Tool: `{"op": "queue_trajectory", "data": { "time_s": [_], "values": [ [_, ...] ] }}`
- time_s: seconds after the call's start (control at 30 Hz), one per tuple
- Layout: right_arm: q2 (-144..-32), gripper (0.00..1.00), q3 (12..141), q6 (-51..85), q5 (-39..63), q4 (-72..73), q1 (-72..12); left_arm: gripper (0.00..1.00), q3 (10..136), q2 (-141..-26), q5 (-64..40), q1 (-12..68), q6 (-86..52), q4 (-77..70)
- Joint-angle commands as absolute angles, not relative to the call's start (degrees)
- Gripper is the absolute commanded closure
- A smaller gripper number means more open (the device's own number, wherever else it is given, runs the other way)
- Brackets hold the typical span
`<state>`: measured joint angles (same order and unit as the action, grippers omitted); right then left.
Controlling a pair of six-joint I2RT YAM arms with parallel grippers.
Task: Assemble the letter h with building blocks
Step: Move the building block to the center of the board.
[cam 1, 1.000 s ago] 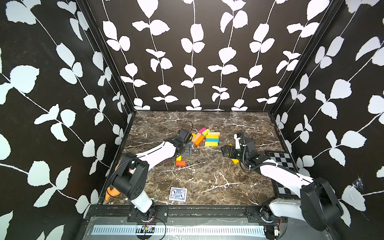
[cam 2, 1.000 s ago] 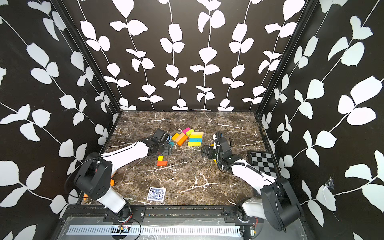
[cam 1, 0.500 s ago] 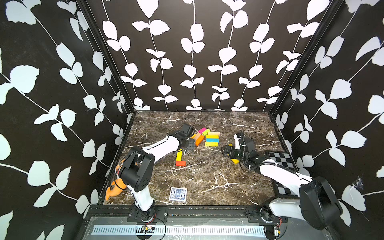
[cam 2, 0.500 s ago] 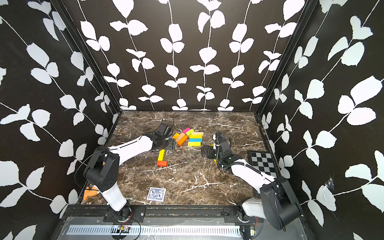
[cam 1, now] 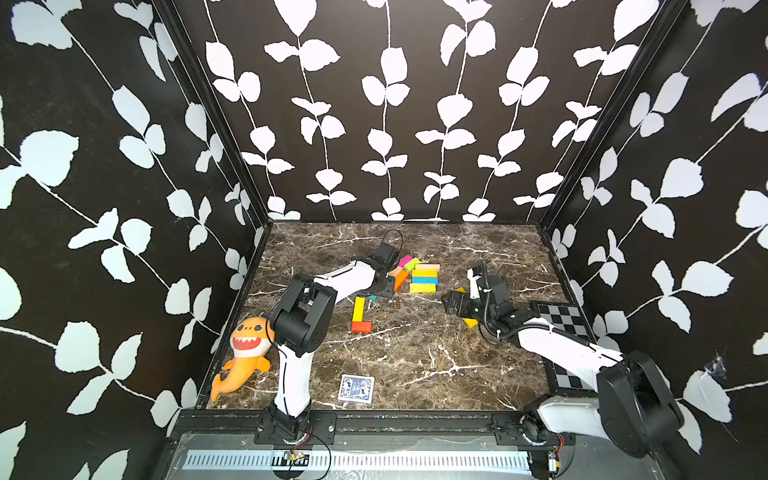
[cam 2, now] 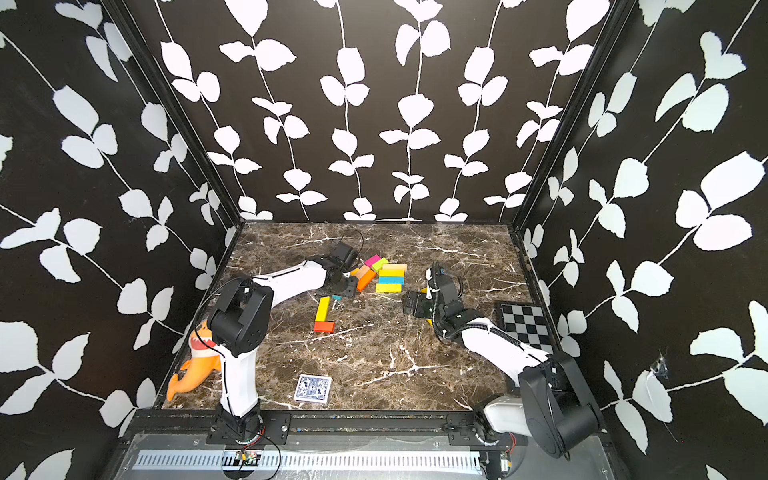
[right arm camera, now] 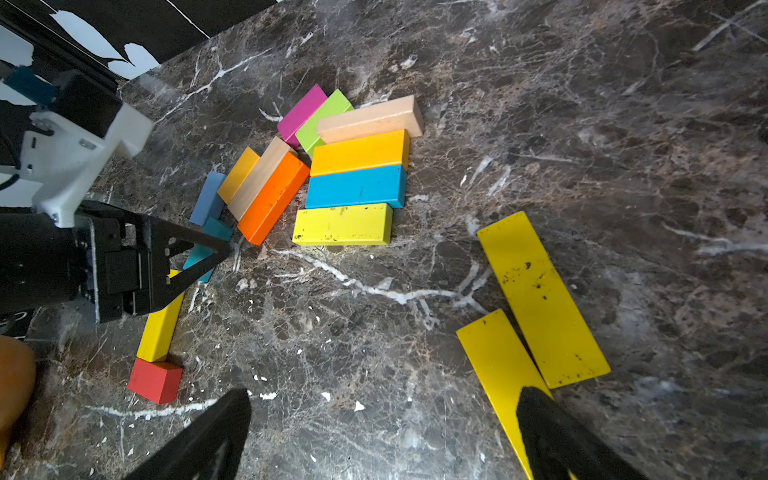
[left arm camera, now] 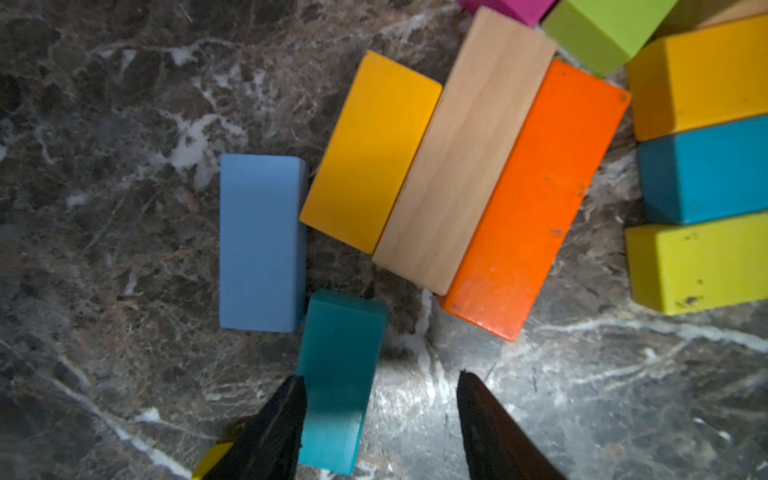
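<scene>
On the marble table (cam 1: 415, 365), my left arm has swung its elbow inward in the last second, uncovering the orange shark plush (cam 1: 245, 345). My right tool (right arm camera: 386, 392) hangs wide open and empty over two stray yellow bricks (right arm camera: 540, 299). The card deck (cam 1: 356, 387) shows only a blue pattern, and I can read no writing anywhere. Most building blocks (cam 1: 424, 276) lie loose mid-table. A yellow block (cam 1: 358, 308) with a red block (cam 1: 361, 327) at its foot looks like the h's start. My left tool (left arm camera: 379, 376) has narrowed around the teal block (left arm camera: 338, 365): one finger touches it and the other stands clear, so it is not yet gripped. I judge it to be the next piece.
</scene>
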<state>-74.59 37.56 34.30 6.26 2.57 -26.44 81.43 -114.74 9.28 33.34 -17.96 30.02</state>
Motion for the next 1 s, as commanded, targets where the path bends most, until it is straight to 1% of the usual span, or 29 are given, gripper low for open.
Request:
{"op": "queue_trajectory", "data": {
  "time_s": [0.0, 0.17, 0.27, 0.4, 0.63, 0.67, 0.97],
  "values": [
    [-74.71, 0.01, 37.18, 34.47, 6.06, 4.09, -26.06, 0.38, 82.58, -114.00, 11.16, 33.70, -17.05, 31.92],
    [-74.90, 0.01, 37.18, 34.53, 6.13, 4.04, -26.00, 0.30, 81.36, -112.97, 11.72, 34.29, -16.39, 30.06],
    [-74.91, 0.01, 37.18, 34.53, 6.31, 4.17, -26.02, 0.31, 82.68, -114.61, 12.41, 34.23, -16.39, 31.64],
    [-74.62, 0.01, 37.07, 34.42, 5.96, 3.87, -25.92, 0.33, 82.80, -116.05, 13.00, 34.27, -16.96, 31.78],
    [-74.23, 0.01, 36.91, 34.28, 5.97, 3.78, -25.75, 0.34, 83.30, -117.57, 13.94, 34.16, -16.21, 31.89],
    [-74.24, 0.01, 36.87, 34.28, 5.98, 3.77, -25.75, 0.35, 83.36, -117.81, 13.74, 34.28, -16.17, 31.84],
    [-74.25, 0.01, 36.65, 34.68, 5.44, 3.83, -25.53, 0.62, 83.86, -119.27, 12.65, 36.43, -13.83, 31.90]
  ]
}}
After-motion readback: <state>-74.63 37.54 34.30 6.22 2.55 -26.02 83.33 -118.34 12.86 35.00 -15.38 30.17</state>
